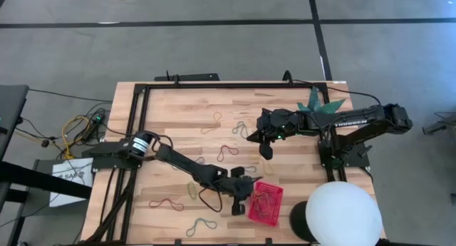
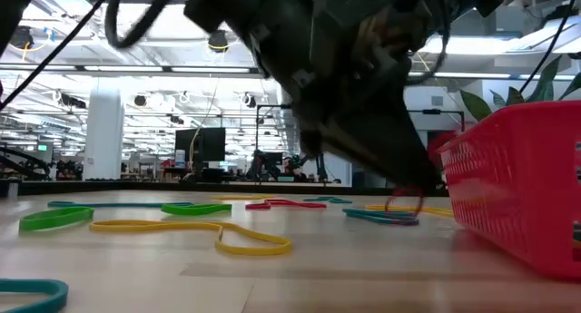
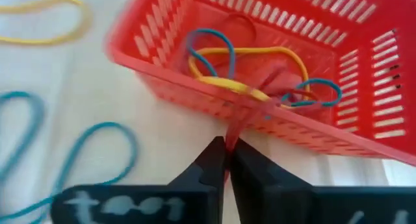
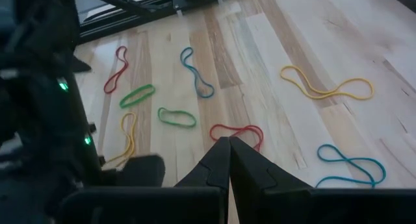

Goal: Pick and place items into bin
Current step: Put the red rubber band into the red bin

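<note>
Loose rubber bands (image 1: 165, 202): scattered over counter (image 1: 178, 107). Left claw (image 3: 225, 160): just beside red bin (image 1: 266, 202), fingers pinched on a red band (image 3: 242, 123) at its near wall. Bin: near counter's front edge, holding several bands. Right claw (image 4: 228, 150): fingers together, hovering mid-counter.

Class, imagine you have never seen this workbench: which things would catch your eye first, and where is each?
First comes the bright red bin near the table's front edge, with yellow and blue rubber bands lying inside. The left gripper sits just outside its wall, pinching a red band. Next come the big white dome at the front right corner and the coloured loops scattered over the wooden table.
</note>
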Controlling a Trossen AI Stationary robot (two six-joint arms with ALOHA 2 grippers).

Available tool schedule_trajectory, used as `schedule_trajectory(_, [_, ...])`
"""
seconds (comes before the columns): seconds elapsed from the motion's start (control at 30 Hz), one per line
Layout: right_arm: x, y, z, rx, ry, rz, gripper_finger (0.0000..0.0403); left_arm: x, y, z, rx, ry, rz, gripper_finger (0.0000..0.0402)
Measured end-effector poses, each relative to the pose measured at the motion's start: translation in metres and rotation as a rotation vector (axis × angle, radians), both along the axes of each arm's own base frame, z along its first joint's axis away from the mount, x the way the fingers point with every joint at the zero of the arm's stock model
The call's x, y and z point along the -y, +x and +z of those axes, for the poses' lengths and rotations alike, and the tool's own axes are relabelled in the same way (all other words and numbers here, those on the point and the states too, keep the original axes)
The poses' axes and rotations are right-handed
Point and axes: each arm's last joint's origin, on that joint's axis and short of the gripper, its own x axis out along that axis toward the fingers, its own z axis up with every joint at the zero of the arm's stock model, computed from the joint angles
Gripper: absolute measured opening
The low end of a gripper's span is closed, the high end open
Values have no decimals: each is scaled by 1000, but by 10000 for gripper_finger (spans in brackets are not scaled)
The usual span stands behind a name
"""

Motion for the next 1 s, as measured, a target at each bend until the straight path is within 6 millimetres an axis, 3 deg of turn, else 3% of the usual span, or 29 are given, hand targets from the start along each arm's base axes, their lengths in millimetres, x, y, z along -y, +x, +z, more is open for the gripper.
schedule_trajectory(0.2, [0,0,0,1,0,-1,1,-7,-10,38,50,114,88,1])
schedule_trajectory(0.37, [0,-3,5,22,-1,-1,1,0,-11,73,226,144,20,0])
schedule_trajectory(0.47, [2,-5,10,48,-1,-8,1,5,-7,82,321,100,-64,0])
schedule_trajectory(0.73, [5,-11,23,120,-5,-22,1,10,2,59,320,49,-109,0])
schedule_trajectory(1.0, [5,-11,22,112,-5,-22,1,6,8,45,311,52,-107,20])
